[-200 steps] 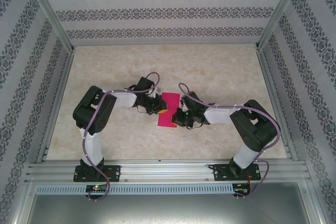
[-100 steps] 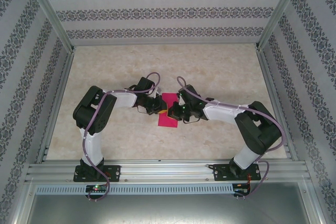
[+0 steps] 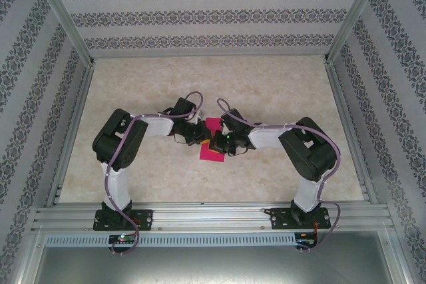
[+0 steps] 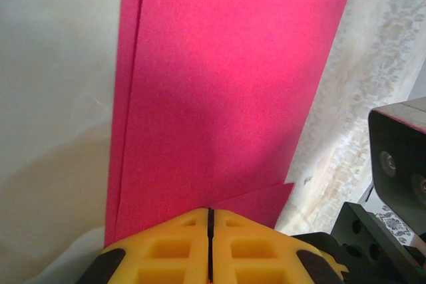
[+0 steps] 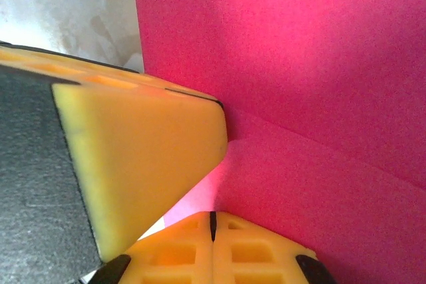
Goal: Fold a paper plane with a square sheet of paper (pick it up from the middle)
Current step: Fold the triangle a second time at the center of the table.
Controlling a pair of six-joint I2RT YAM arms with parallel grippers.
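The square sheet of paper (image 3: 210, 155), magenta-pink, lies folded in half as a narrow rectangle at the table's middle. In the left wrist view its two layers (image 4: 226, 84) sit slightly offset, and a small corner pokes out at the lower right. My left gripper (image 3: 204, 138) is shut, its yellow tips (image 4: 210, 212) set against the paper's left side. My right gripper (image 3: 215, 143) is shut too, tips (image 5: 213, 216) down on the paper (image 5: 319, 64) right beside the left gripper's yellow finger (image 5: 146, 151). The grippers hide the paper's middle in the top view.
The marbled table (image 3: 266, 91) is ringed by aluminium rails, with the front rail (image 3: 213, 216) at the arm bases and patterned walls on three sides. The right gripper's dark body (image 4: 399, 157) stands close on the right in the left wrist view.
My right arm has swung left over the paper until its gripper sits next to the left one. The left gripper and the paper have stayed in place.
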